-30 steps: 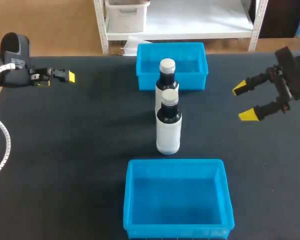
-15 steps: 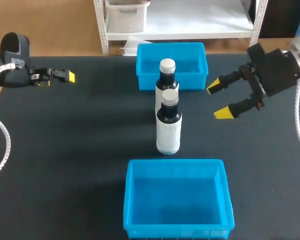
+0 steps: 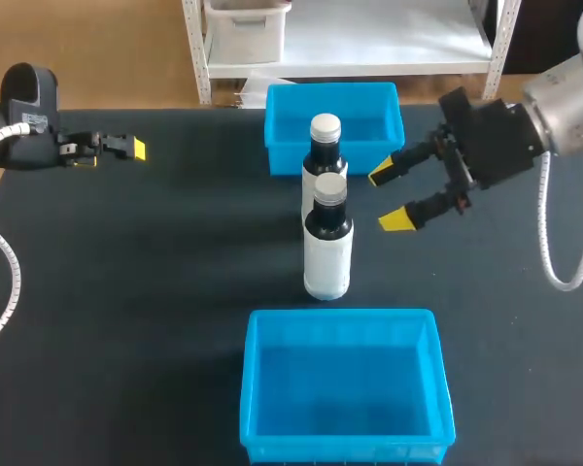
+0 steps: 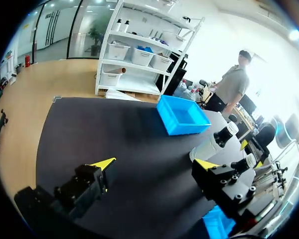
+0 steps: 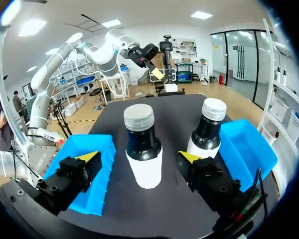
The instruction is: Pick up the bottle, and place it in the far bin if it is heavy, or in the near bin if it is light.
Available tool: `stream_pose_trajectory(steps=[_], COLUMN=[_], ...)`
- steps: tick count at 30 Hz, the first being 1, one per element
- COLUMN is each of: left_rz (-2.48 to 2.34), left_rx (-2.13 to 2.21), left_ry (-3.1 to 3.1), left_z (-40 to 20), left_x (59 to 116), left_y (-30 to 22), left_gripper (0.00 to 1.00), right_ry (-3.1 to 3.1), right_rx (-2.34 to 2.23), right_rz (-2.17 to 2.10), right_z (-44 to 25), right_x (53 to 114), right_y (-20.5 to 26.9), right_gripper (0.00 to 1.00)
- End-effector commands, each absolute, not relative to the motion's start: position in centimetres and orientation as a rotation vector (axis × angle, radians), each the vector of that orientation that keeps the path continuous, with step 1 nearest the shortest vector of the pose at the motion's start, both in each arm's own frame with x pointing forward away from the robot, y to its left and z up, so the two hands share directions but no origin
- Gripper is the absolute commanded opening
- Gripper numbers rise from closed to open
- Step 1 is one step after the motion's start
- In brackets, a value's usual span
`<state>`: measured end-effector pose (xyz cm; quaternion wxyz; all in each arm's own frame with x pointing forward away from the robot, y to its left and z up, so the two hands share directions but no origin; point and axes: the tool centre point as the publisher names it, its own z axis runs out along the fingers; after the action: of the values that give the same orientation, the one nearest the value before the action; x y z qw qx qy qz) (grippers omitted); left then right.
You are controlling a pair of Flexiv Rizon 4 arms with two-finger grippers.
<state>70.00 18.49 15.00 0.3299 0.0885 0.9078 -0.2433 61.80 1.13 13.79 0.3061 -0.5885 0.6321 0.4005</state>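
Two dark bottles with white labels and grey caps stand in a line on the black table. The front bottle is mid-table; the rear bottle stands in front of the far blue bin. The near blue bin sits at the front edge. My right gripper is open, just right of the bottles, touching neither. In its wrist view the front bottle stands ahead of the fingers, the rear bottle beside it. My left gripper is at the far left, open and empty.
In the right wrist view the near bin and the far bin flank the two bottles. Both bins hold nothing. Bare black tabletop lies left of the bottles, between them and my left arm.
My right arm has swung left from the table's right edge to just beside the bottles, its gripper staying open. The left arm and both bottles have not moved.
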Motion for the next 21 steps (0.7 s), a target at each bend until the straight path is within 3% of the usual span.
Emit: stream_pose_trajectory(steps=[1, 21], left_rz=[-0.636, -0.636], left_rx=[0.231, 0.231], left_ry=[2.374, 2.374], left_z=[15.0, 15.0], left_x=[70.0, 70.0], left_y=[18.5, 18.5], left_gripper=[1.0, 1.0], right_ry=[1.661, 1.683], right_rx=[-1.568, -1.583], right_rz=[1.07, 1.098], right_z=[13.3, 12.6], right_x=[62.2, 61.4], right_y=[2.2, 5.8], right_gripper=[1.0, 1.0])
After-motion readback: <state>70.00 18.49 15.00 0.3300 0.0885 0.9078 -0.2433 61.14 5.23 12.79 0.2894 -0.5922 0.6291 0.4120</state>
